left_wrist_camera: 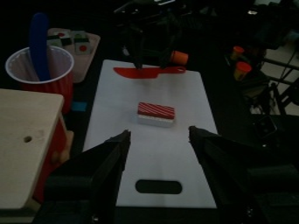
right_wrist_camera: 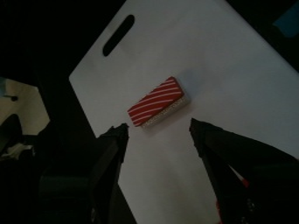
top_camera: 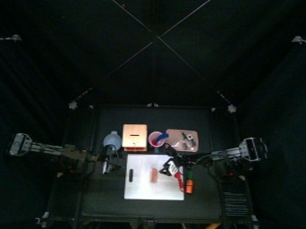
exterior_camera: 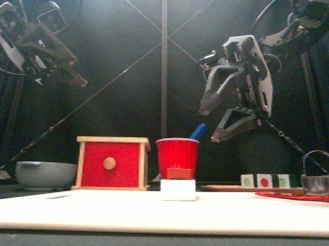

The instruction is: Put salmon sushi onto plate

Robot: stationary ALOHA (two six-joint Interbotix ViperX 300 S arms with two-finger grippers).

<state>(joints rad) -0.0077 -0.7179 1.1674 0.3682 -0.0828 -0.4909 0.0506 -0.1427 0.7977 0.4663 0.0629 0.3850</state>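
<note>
The salmon sushi (right_wrist_camera: 156, 100), a small red-and-white striped block, lies near the middle of the white board (right_wrist_camera: 222, 96). It also shows in the left wrist view (left_wrist_camera: 156, 113), the top view (top_camera: 157, 173) and the front view (exterior_camera: 179, 188). My right gripper (right_wrist_camera: 158, 131) is open and empty, hovering just above and beside the sushi. My left gripper (left_wrist_camera: 158, 144) is open and empty, over the board's near end, short of the sushi. The pinkish-tan plate (top_camera: 184, 139) sits behind the board, right of the red cup.
A red cup (left_wrist_camera: 41, 66) with a blue stick stands by a wooden box (left_wrist_camera: 21, 140) behind the board's left part. A red knife lies at the board's right side. A grey bowl (exterior_camera: 45, 174) sits far left.
</note>
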